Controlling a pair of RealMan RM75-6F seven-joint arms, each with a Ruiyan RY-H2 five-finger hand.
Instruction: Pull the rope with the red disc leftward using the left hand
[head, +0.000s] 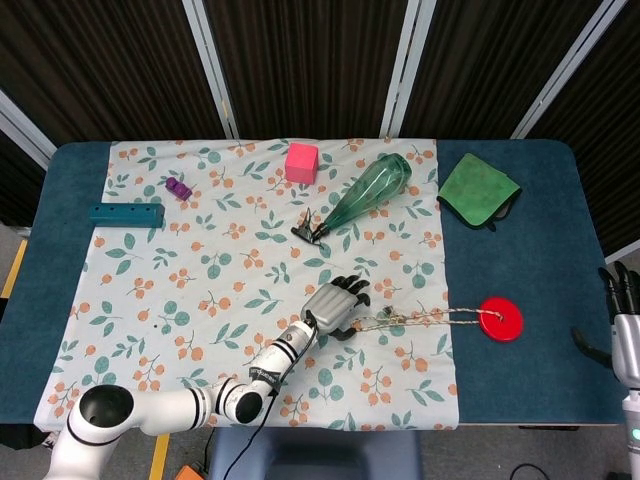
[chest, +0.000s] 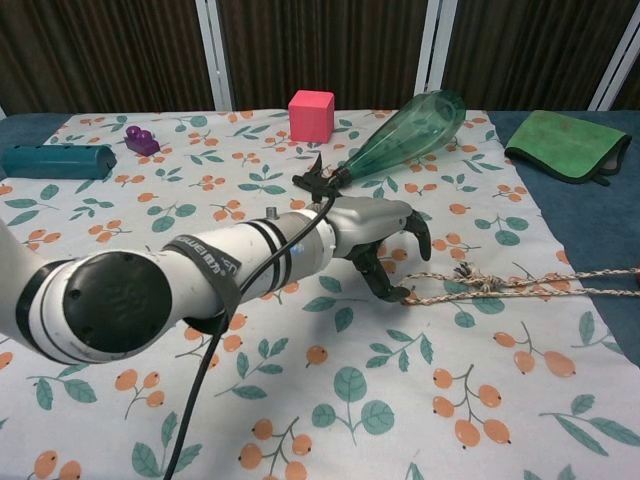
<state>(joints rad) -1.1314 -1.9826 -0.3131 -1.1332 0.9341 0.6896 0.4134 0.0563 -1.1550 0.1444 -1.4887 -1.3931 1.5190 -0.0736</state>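
Observation:
A red disc (head: 500, 319) lies on the blue table to the right of the floral cloth. Its braided rope (head: 430, 318) runs left onto the cloth and ends in a knotted loop (chest: 450, 285). My left hand (head: 335, 305) hovers over the loop's left end, fingers curved downward and apart. In the chest view the left hand (chest: 375, 235) has its thumb tip touching the loop end, and nothing is pinched. My right hand (head: 625, 320) stays at the table's right edge, fingers straight, away from the disc.
A green bottle (head: 370, 190) lies tilted behind the rope, with a black spray trigger at its mouth. A pink cube (head: 302, 161), a purple toy (head: 179, 187) and a teal box (head: 126, 213) sit further back and left. A green cloth (head: 478, 188) lies at the back right.

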